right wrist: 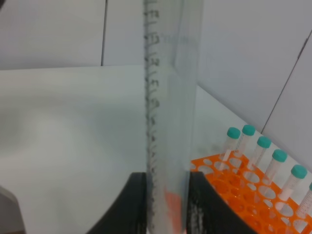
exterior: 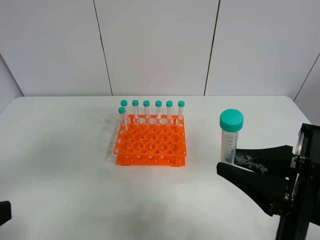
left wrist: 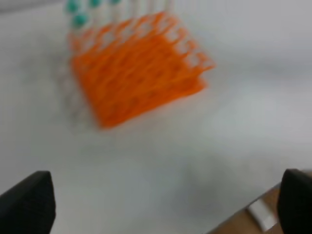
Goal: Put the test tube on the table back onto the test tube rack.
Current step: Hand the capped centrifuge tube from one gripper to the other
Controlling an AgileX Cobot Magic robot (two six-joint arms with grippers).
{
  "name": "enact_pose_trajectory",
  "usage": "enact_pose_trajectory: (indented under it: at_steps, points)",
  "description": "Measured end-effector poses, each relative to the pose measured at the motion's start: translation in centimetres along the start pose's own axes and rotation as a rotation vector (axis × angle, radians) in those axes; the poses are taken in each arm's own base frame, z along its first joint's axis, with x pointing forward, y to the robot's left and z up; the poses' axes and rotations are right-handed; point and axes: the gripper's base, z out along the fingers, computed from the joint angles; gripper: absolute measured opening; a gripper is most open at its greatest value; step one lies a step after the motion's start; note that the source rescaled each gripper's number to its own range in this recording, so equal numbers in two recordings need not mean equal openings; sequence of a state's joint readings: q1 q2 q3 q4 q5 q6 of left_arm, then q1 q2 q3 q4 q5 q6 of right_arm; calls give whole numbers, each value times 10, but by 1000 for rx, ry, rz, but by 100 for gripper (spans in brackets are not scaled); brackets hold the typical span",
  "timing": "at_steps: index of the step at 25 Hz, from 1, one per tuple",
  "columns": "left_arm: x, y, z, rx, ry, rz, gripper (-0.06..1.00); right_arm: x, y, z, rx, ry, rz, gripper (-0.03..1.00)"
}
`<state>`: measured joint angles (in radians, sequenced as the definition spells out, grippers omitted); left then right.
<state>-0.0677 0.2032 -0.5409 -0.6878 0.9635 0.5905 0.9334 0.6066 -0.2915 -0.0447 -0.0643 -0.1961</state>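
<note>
The test tube [exterior: 231,137], clear with a teal cap, stands upright between the fingers of my right gripper [exterior: 233,166], to the right of the rack and above the table [exterior: 60,165]. In the right wrist view the tube [right wrist: 168,97] fills the middle and my right gripper [right wrist: 168,209] is shut on its lower part. The orange test tube rack [exterior: 150,145] sits mid-table with several teal-capped tubes [exterior: 152,110] along its back row. My left gripper [left wrist: 165,204] is open and empty, high at the front left, far from the rack [left wrist: 136,68].
A white panelled wall [exterior: 160,45] stands behind the table. In the left wrist view the table's front edge [left wrist: 243,222] shows, with brown floor beyond it. Most of the rack's holes [exterior: 152,142] hold nothing.
</note>
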Motion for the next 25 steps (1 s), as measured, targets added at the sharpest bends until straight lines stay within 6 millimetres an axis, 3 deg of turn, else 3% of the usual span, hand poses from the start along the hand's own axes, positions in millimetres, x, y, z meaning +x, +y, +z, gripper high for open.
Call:
enact_pose_trajectory:
  at_steps: [6, 12, 19, 25]
  points:
    - [-15, -2, 7, 100, -102, 34, 100, 0, 0, 0, 0, 1, -1, 5]
    - [-15, -4, 12, 195, -53, 78, 100, 1, 0, 0, 0, 2, -1, 5]
    - [-16, -16, 18, 440, -22, 172, 99, 1, 0, 0, -2, 10, -1, 5]
    - [-16, -26, 40, 624, 74, 287, 99, 2, 0, 0, -4, 21, -1, 5]
